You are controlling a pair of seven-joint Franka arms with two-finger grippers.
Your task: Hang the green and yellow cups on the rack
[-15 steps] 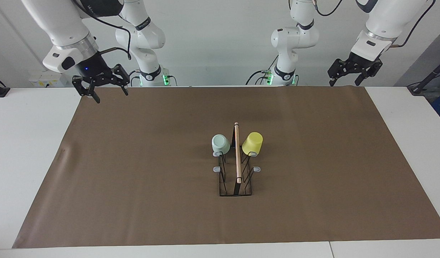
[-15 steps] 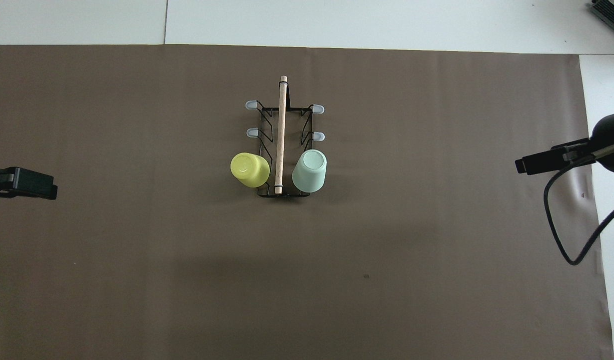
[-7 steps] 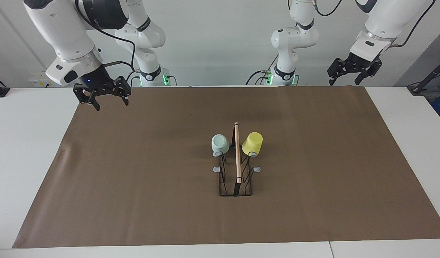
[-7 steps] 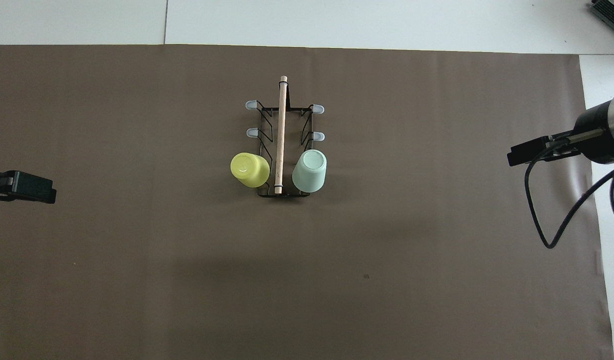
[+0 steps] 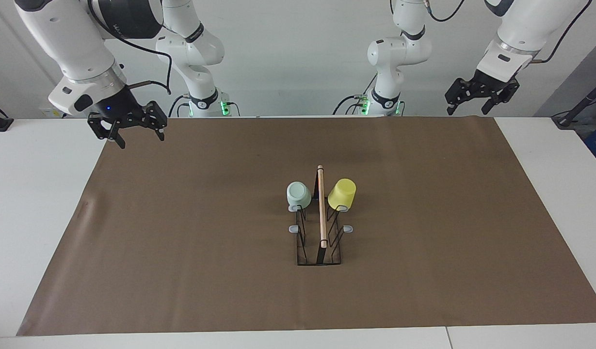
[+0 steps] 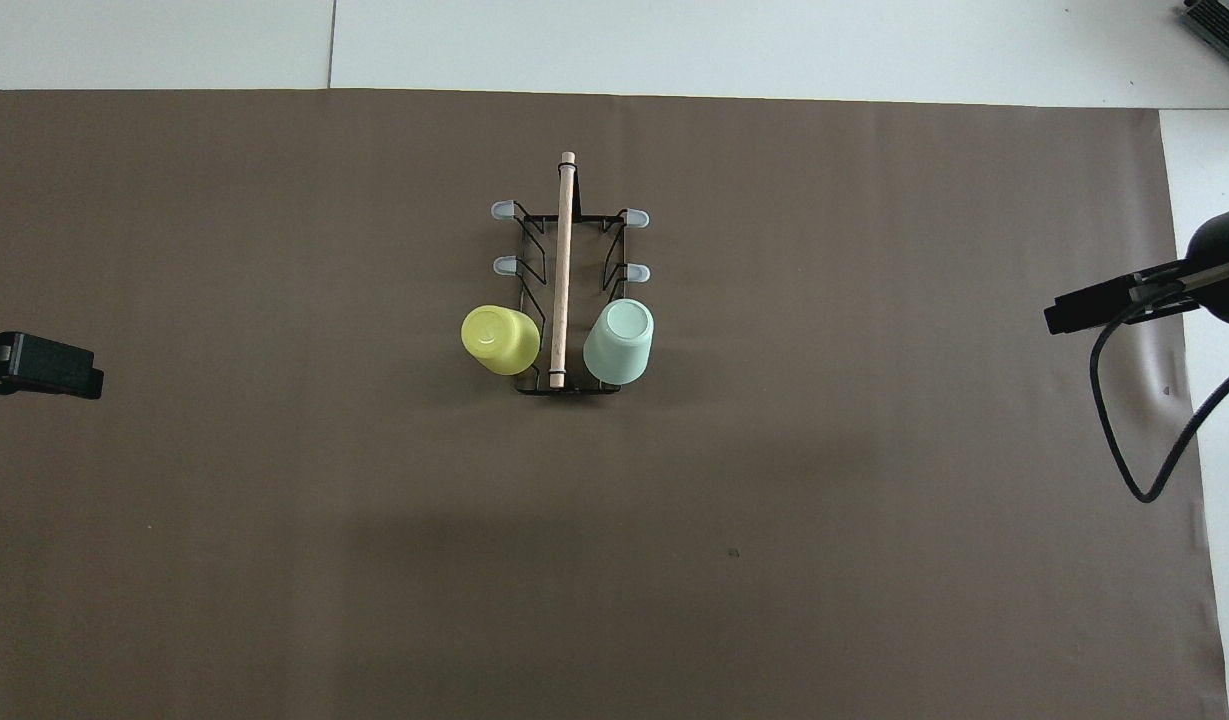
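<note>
The black wire rack [image 5: 319, 242] [image 6: 566, 280] with a wooden rod handle stands mid-mat. The mint green cup [image 5: 298, 194] [image 6: 620, 342] hangs upside down on the prong nearest the robots on the right arm's side. The yellow cup [image 5: 342, 194] [image 6: 500, 339] hangs on the nearest prong on the left arm's side. My right gripper [image 5: 140, 135] [image 6: 1074, 311] is open and empty, raised over the mat's edge at the right arm's end. My left gripper [image 5: 472, 107] [image 6: 49, 366] is open and empty, raised over the mat's edge at the left arm's end.
A brown mat [image 5: 181, 232] covers most of the white table [image 5: 36, 194]. Several grey-tipped prongs [image 5: 293, 229] of the rack, farther from the robots than the cups, carry nothing. A black cable [image 6: 1124, 440] loops from the right wrist.
My right gripper has drawn back toward the right arm's end of the table. The left gripper has barely shifted. Cups and rack have not moved.
</note>
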